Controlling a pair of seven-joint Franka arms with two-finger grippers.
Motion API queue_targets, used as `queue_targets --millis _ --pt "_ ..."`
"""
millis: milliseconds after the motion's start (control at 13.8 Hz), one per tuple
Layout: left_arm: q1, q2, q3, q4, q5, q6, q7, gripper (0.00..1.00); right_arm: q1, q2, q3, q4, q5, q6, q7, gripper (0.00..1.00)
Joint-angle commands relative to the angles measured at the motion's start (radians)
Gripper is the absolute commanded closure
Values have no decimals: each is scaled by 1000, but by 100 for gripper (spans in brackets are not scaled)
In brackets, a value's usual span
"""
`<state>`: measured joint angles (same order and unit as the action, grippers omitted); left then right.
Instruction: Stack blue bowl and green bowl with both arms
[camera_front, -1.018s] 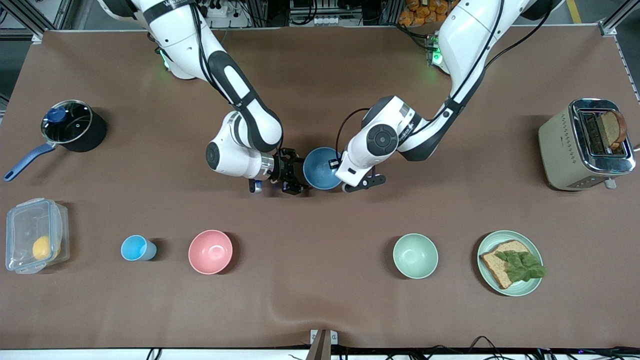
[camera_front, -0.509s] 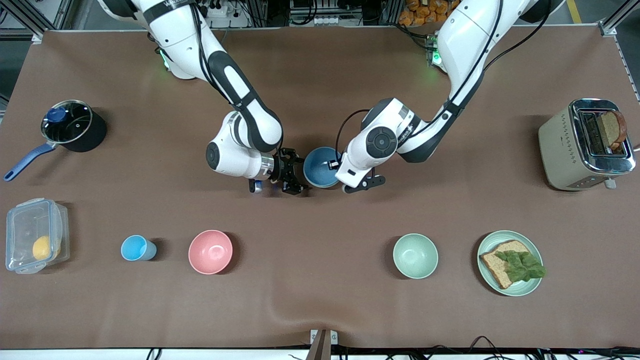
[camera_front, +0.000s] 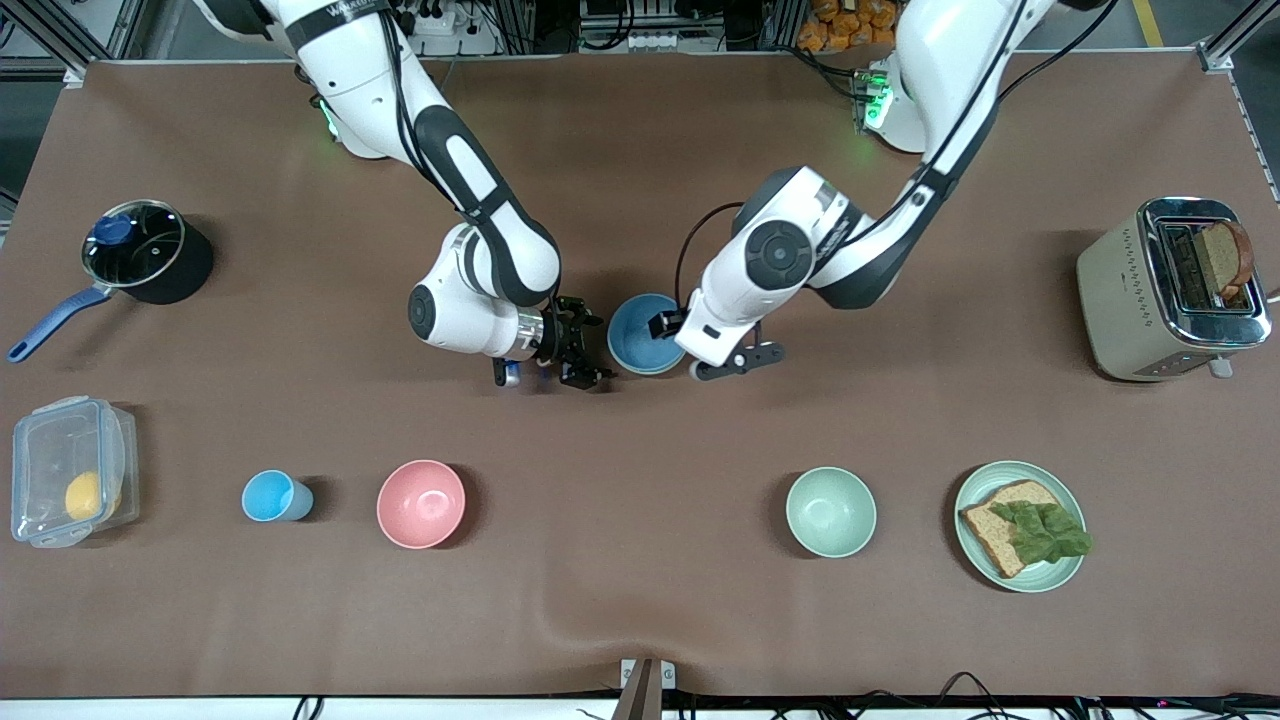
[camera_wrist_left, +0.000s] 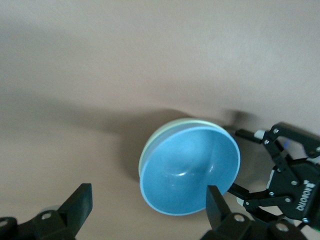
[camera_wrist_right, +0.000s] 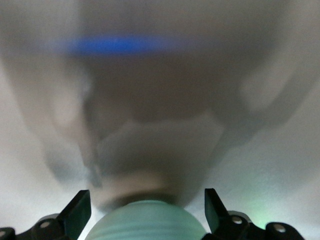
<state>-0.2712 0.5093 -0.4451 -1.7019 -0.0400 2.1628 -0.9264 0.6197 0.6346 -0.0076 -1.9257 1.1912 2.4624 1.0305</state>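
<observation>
Now the blue bowl (camera_front: 643, 338) sits nested inside the green bowl (camera_wrist_left: 150, 150), the pair resting on the brown table (camera_front: 640, 600) at about its middle, well away from every edge. Only a thin sage rim of the green one peeks out around the blue in my left wrist view, which tells me the stack is seated squarely.

My left gripper (camera_wrist_left: 145, 210) is rising well above the stack with its fingers spread wide apart and nothing between them, so the blue bowl rests on its own weight. My right gripper (camera_front: 578, 352) sits low beside the stack on the right arm's side, fingers (camera_wrist_right: 75, 210) also apart, straddling the green wall without squeezing it (I judge it was placed there to steady the lower bowl). With both hands empty, I take the stacking as done; what remains is to lift clear without nudging the rims.

Along the table edge nearest the front camera stand the pink bowl (camera_front: 421, 503), the small light-blue cup (camera_front: 271, 496), the paler mint bowl (camera_front: 830, 511) and the plate with bread and lettuce (camera_front: 1020, 526), all well apart from the stack.
</observation>
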Motion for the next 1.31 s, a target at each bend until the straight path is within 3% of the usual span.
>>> queue_targets --millis 0,145,291,582,873,1018,1236 --pt "70 -26 -1 103 98 -148 -22 0 -12 -39 2 -48 -16 -5 -23 0" --pt "111 -25 -1 220 123 -312 -16 0 -50 -59 0 -59 -57 -70 -23 0" --pt "165 -55 -1 263 170 -398 0 0 -112 -87 -21 -58 -161 -216 -21 0" --pt "260 -136 -6 269 177 -409 75 0 -210 -131 -83 -23 -399 -509 -36 0" --pt "334 -239 5 251 148 -509 303 0 -337 -162 -89 23 -522 -698 -114 0" --pt "316 -294 87 242 121 -584 413 0 -392 -165 -91 56 -596 -778 -157 0" --pt "311 -371 118 214 111 -658 501 0 -495 -164 -92 152 -705 -929 -286 0"
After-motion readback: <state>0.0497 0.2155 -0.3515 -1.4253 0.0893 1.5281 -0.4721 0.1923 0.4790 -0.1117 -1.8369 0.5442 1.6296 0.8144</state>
